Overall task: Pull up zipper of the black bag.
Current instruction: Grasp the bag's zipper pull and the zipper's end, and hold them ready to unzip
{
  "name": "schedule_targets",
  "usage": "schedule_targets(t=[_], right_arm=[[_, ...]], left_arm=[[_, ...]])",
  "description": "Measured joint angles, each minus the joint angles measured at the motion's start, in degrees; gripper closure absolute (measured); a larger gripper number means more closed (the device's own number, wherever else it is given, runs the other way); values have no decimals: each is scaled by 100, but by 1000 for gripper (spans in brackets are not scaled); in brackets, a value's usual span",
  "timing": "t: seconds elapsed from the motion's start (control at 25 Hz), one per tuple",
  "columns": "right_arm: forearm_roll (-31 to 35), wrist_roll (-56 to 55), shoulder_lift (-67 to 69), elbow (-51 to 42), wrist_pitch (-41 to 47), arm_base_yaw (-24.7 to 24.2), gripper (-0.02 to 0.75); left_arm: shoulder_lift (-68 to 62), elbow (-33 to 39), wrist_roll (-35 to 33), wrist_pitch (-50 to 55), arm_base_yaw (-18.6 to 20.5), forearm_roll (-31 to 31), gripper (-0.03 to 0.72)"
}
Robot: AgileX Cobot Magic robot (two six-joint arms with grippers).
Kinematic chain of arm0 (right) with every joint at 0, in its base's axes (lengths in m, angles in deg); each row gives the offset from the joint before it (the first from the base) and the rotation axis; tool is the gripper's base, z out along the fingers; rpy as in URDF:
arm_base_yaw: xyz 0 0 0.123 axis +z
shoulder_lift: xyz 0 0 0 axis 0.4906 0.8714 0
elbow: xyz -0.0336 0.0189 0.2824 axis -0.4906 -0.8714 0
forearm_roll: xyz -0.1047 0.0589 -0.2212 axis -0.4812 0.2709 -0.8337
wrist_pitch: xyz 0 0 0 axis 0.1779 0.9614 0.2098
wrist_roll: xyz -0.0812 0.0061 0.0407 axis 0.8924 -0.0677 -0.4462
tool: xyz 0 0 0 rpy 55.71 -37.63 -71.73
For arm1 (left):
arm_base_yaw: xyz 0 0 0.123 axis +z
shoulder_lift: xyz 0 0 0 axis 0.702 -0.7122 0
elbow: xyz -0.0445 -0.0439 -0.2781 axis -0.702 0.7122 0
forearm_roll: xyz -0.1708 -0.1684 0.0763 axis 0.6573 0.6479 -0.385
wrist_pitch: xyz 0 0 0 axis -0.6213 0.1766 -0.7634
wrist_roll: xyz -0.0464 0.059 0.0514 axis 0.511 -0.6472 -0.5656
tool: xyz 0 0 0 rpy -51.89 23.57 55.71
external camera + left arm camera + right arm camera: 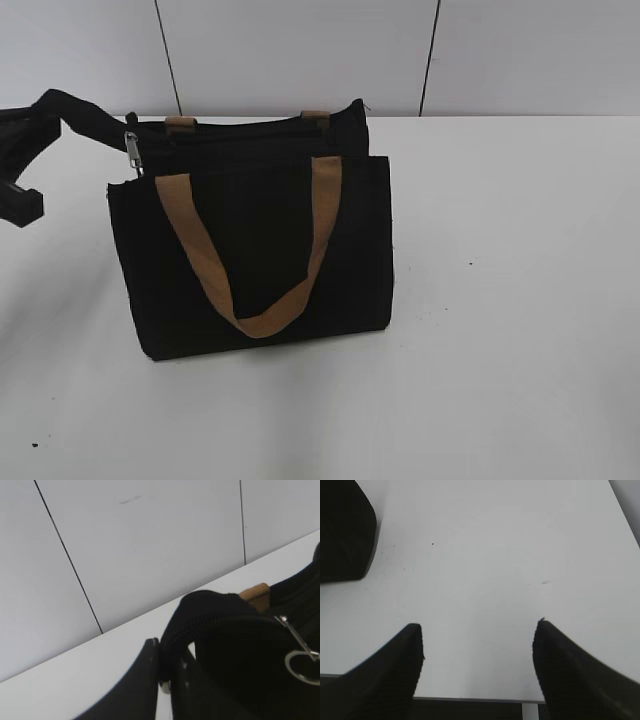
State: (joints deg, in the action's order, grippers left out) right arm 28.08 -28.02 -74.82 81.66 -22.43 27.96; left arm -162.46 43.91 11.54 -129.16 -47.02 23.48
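The black bag (260,250) stands upright on the white table, with a tan strap handle (200,250) hanging down its front. The zipper's silver pull tab (131,146) hangs at the bag's top left corner; it also shows in the left wrist view (299,652) with a ring. My left gripper (167,667) is shut on a black fabric tab (200,615) that sticks out from the bag's left end, left of the pull tab. In the exterior view this gripper (28,130) is at the left edge. My right gripper (477,627) is open and empty above bare table.
The white table (500,300) spreads right of and in front of the bag. A white panelled wall (300,50) runs close behind it. In the right wrist view a black bag corner (342,530) is at the top left and the table's front edge (470,699) runs below the fingers.
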Motion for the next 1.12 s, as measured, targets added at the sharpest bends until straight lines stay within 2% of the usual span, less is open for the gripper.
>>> schedule_targets(t=[0.2,0.4,0.68,0.92,1.12], right_arm=[[28,-37,0,0,0,0,213],[266,-247,46,118,-86,0,213],[552,-258,1203,385,-706,0,214],[1641,1202,2646,557,-824,0,214],[1759,1695,3817,1154,-1040,105,214]], left_arm=[[53,-155,445,443,-10,-299,653],[53,-469,628,581,-216,-470,653],[53,-765,923,1037,-259,-477,653],[9,-1067,1263,1564,-270,-472,653],[-10,-1173,1316,1712,-277,-472,653]])
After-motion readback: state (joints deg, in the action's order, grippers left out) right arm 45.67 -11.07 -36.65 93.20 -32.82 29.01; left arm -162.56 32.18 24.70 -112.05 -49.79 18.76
